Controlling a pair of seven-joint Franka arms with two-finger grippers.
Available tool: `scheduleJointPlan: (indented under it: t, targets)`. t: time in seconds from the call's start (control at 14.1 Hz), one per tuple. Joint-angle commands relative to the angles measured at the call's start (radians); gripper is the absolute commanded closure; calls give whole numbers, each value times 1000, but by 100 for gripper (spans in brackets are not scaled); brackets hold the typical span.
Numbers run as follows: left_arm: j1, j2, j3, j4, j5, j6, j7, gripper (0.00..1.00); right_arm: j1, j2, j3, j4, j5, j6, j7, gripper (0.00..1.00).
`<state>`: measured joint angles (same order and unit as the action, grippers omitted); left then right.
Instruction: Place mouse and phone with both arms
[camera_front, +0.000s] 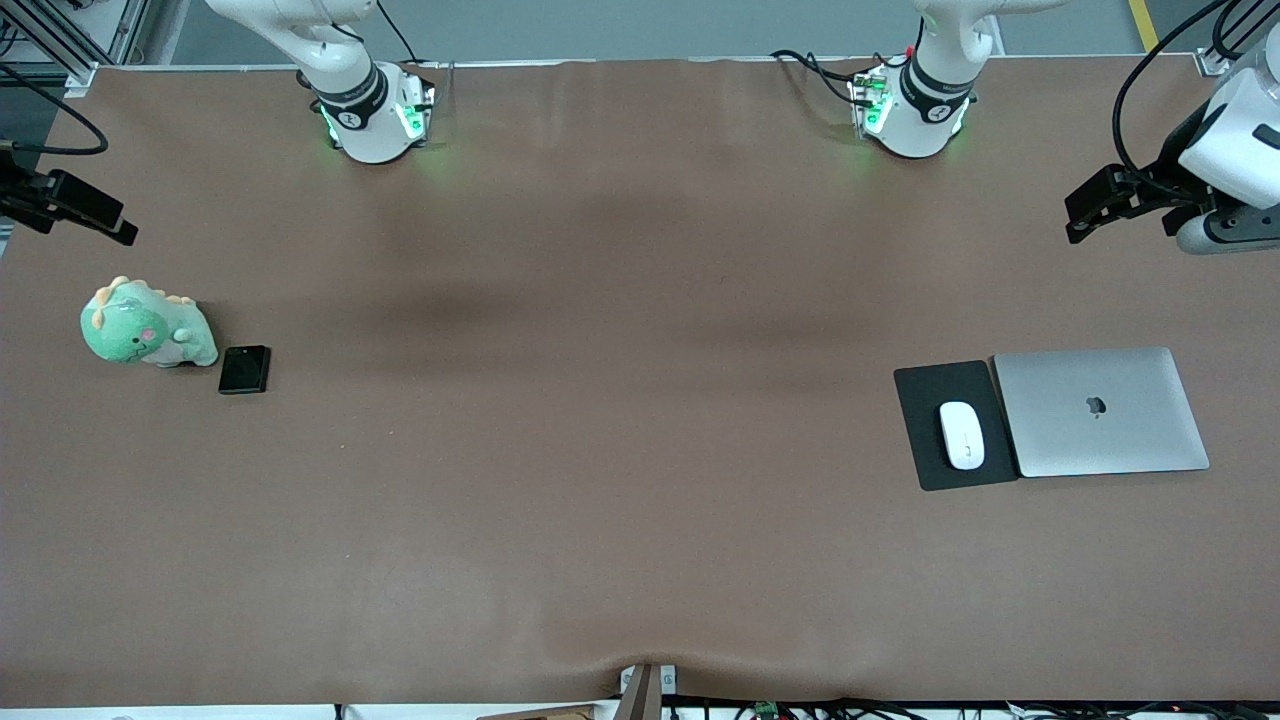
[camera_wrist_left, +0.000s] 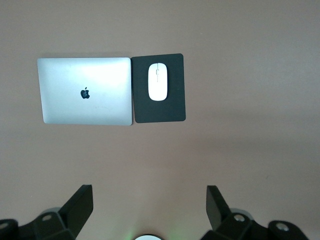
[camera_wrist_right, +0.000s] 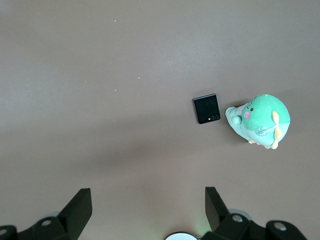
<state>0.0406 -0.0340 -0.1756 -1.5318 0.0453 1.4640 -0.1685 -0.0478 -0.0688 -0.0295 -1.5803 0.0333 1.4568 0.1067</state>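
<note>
Mouse (camera_front: 962, 435) on dark mat (camera_front: 925, 395) beside laptop (camera_front: 1100, 411); phone (camera_front: 244, 369) beside plush (camera_front: 145, 326) on brown tabletop (camera_front: 620, 350). Left gripper (camera_wrist_left: 150, 207), right gripper (camera_wrist_right: 148, 207) spread, empty, aloft.

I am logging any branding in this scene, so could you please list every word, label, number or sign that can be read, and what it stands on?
No readable words or numbers anywhere.
Apple logo, a sign without letters: on the lid of the closed silver laptop.
Small marks on each arm's base band: too small to read.
Mouse, mouse pad, phone and green plush toy: no text visible.
</note>
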Motion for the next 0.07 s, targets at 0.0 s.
scheduleJointPlan:
  t: [0.0]
  targets:
    - [4,6,2,22,-18,-24,7,0,-9,0,5,10,-3,-13,-4,0]
